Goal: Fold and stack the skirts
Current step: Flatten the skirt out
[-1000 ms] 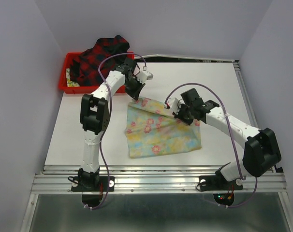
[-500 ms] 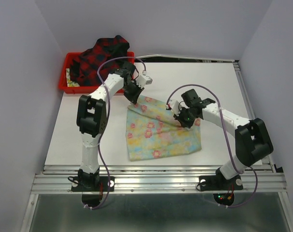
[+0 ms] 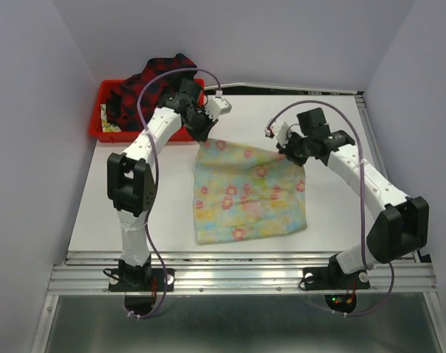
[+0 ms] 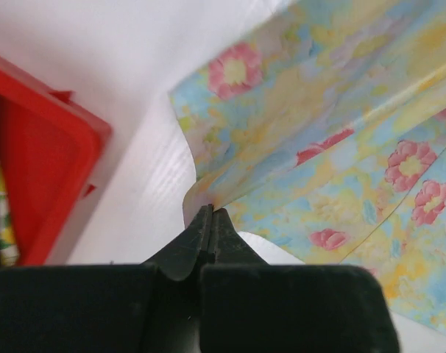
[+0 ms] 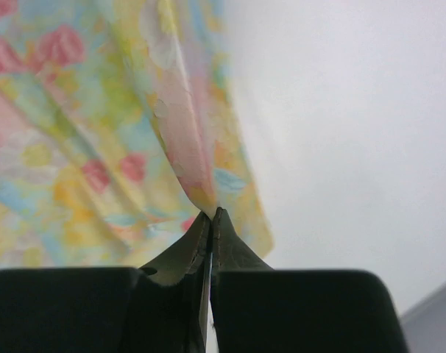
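Nearest, flat on the white tabletop (image 3: pixel 120 213): the near hem of the floral skirt (image 3: pixel 245 202), yellow and light blue with pink flowers, lying close to the tabletop's front edge. Farther back, lifted off the surface along its far edge and drawn fairly taut from corner to corner.

At the far left corner, pinched in the left claw (image 3: pixel 203 137). Closed tight on the cloth edge, with no gap to be seen in the left wrist view. Fanning up and to the right from the tips there, flowers in plain sight.

At the far right corner, gripped likewise by the right claw (image 3: pixel 294 157). Pressed together on a gathered fold, as seen in the right wrist view. Falling away from the tips there in soft pleats.

Beyond the left claw, at the far left corner of the tabletop: a red tray (image 3: pixel 98 131), near the lifted corner but apart from it, with bare white surface between.

Heaped in the tray and spilling over its far rim: the plaid skirt (image 3: pixel 153 82), red and black, unfolded.
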You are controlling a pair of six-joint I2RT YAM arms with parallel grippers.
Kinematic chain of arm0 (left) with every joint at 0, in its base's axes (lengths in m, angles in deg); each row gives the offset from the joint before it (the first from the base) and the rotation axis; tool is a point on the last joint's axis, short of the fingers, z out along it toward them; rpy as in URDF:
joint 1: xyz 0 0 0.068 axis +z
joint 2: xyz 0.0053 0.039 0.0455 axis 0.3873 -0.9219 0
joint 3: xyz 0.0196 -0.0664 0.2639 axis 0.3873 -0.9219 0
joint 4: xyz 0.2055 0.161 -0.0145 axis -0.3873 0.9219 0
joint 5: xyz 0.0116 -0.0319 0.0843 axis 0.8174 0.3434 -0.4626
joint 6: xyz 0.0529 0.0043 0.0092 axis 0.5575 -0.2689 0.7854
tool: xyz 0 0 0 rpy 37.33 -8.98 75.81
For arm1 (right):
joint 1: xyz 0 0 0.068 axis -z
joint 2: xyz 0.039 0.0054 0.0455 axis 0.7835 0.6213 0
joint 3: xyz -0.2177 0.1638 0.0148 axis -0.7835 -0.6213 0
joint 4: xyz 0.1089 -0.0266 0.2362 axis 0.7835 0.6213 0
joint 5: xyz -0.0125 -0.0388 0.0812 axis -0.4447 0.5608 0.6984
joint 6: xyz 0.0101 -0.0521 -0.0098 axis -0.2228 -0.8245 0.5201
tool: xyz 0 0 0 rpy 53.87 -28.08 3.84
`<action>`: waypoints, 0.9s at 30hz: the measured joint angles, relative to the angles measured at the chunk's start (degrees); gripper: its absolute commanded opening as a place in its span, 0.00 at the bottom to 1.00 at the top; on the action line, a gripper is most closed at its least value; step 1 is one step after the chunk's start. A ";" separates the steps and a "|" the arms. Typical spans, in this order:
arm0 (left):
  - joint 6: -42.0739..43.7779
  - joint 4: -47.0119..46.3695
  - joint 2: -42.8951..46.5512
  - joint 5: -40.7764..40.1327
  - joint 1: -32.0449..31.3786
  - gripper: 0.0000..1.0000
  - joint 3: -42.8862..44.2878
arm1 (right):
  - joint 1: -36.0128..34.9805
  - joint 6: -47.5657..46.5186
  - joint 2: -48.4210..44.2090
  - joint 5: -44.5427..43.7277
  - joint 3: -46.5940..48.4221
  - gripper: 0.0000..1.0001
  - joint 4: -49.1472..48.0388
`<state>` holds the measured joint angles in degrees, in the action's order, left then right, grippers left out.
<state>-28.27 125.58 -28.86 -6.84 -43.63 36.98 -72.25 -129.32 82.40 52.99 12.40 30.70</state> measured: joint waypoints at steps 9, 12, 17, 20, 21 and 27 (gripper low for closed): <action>-0.68 -11.37 20.50 -2.01 -0.85 0.00 1.81 | 4.81 -5.90 -3.67 -4.09 18.18 0.01 -0.59; -1.14 -14.49 27.82 -1.68 -1.20 0.00 -0.79 | 4.46 -7.10 -5.44 -3.04 21.14 0.01 1.20; -1.86 -17.38 38.73 0.20 -1.66 0.00 -9.14 | 3.96 -8.85 -11.50 0.68 22.99 0.01 6.80; -2.62 -17.90 46.75 1.66 -2.16 0.00 -18.29 | 3.72 -9.64 -16.31 3.93 23.12 0.01 11.56; -3.21 -17.66 49.51 2.12 -2.36 0.00 -21.18 | 3.69 -9.86 -17.49 5.16 23.39 0.01 13.25; -6.64 -18.29 61.83 4.52 -2.64 0.00 -28.06 | 3.69 -10.38 -20.83 13.55 27.45 0.01 23.65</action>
<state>-34.91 107.28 32.98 -2.32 -46.27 8.92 -68.56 -139.70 61.57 66.54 39.85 54.35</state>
